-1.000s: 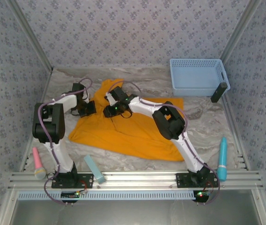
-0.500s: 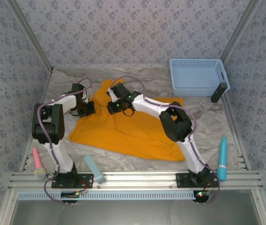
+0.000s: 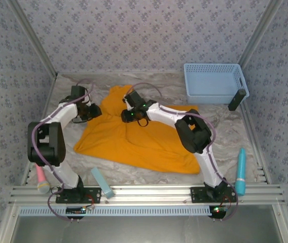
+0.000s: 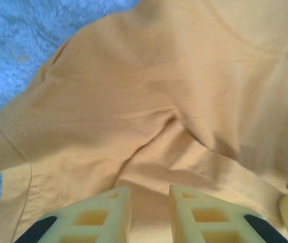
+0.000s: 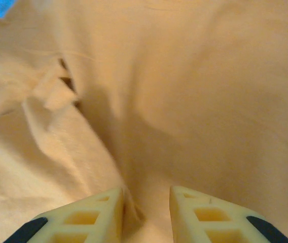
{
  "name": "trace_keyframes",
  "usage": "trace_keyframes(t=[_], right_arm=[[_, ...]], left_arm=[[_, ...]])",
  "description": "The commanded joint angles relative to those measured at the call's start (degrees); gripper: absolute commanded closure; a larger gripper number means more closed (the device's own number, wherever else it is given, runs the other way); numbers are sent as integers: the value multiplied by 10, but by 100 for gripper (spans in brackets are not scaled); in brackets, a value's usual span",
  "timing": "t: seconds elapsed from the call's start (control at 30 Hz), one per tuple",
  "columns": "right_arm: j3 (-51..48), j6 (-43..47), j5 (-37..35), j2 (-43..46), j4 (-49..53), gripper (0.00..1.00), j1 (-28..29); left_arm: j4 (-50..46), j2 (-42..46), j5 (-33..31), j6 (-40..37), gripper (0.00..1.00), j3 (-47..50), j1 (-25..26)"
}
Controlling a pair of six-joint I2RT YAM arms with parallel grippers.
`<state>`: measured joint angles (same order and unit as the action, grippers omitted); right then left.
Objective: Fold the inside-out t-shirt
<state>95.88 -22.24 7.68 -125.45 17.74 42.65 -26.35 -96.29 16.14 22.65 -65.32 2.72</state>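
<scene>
- t-shirt (image 3: 139,144): orange-yellow, spread mostly flat mid-counter (image 3: 225,134), creased, with one lobe reaching toward the far wall between the two claws.
- left claw (image 4: 150,195): at the shirt's far-left edge, low over the cloth. Fingers (image 4: 96,212) stand slightly apart with fabric showing in the gap; no pinch that I can make out. A stitched sleeve hem (image 4: 17,139) is just left of it, and bare counter shows past that.
- right claw (image 5: 146,195): over the upper middle of the shirt. Fingers also stand slightly apart, and a raised fold runs up to the gap. A small flap of cloth (image 5: 58,91) sits next to a dark slit farther ahead.
- In the way: the right arm (image 3: 192,134) lies across the shirt's right half, elbow above the cloth. The left arm (image 3: 50,139) is off the cloth except at the wrist.
- Around, all off the shirt:
- light blue basket (image 3: 212,95) at the far right, almost touching the shirt's upper right corner, with a dark stick (image 3: 237,99) leaning at its right corner
- teal tool (image 3: 241,169) at the right edge
- pink tool (image 3: 41,174) at the left edge
- pale blue block (image 3: 102,182) near the lower hem, not touching, beside the left arm's base
- aluminium rail (image 3: 149,192) along the near side
</scene>
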Motion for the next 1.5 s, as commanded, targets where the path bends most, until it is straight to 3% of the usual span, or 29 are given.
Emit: trace_keyframes(t=[0.0, 0.2, 0.37, 0.6, 0.8, 0.97, 1.07, 1.17, 1.23, 1.3, 1.4, 1.47], right_arm=[[-44, -13, -5, 86, 34, 67, -33], [-212, -29, 51, 216, 36, 64, -86], [-387, -56, 38, 331, 36, 64, -73], [-602, -159, -18, 468, 22, 66, -42], [-693, -278, -67, 585, 48, 66, 32], [-677, -302, -111, 656, 121, 66, 52], [-647, -252, -124, 682, 139, 56, -6], [-624, -170, -71, 663, 85, 54, -117], [-591, -96, -59, 618, 70, 54, -191], [-556, -54, -66, 570, 56, 54, -243], [-519, 0, -96, 508, 9, 53, -289], [-499, 18, -105, 465, -25, 53, -316]], left_arm=[[-8, 33, 22, 17, 73, -11, 15], [0, 42, 4, 26, 73, 34, 87], [10, 38, -40, 15, 73, 105, 91], [15, 62, -68, 29, 73, 198, 91], [-51, 111, -64, 35, 73, 231, 91], [-121, 185, -60, 35, 68, 218, 91], [-154, 217, -69, 19, 57, 164, 90], [-140, 205, -69, 2, 44, 88, 81], [-120, 166, -51, -3, 22, 30, 69], [-88, 111, -10, -23, 8, -22, 54], [-59, 9, 37, -34, 4, -114, 27], [-60, -58, 45, -61, 8, -184, 22]])
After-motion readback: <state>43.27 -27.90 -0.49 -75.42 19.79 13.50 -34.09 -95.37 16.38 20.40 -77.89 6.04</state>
